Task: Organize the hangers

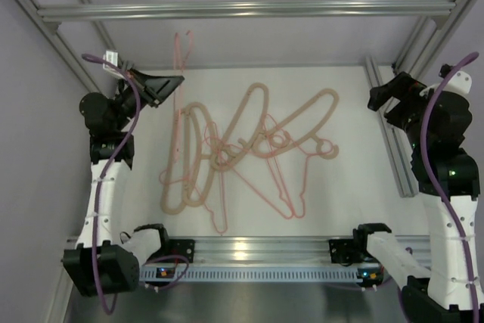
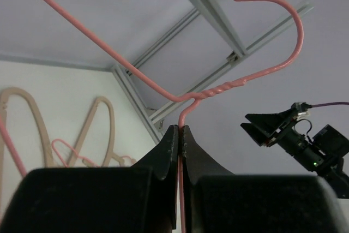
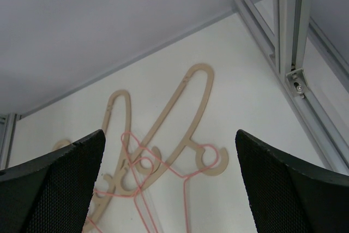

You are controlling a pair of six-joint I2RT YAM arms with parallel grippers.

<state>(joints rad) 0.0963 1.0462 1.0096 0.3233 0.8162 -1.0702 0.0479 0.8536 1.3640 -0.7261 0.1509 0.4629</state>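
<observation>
Pink wire hanger (image 2: 221,88) sits pinched in left gripper (image 2: 179,130) (just below its twisted neck); right gripper (image 3: 169,135) gapes wide, empty, facing beige hangers (image 3: 202,67).

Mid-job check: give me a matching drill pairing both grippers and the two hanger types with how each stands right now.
Things:
1. left gripper
2. right gripper
3. farthest pink wire hanger
4. beige hangers

States:
A. lying in a tangle on the table
B. jaws wide open, nothing between them
C. jaws shut on a thin wire
D. clamped just below its twisted neck

Pairs: 1-C, 2-B, 3-D, 4-A
</observation>
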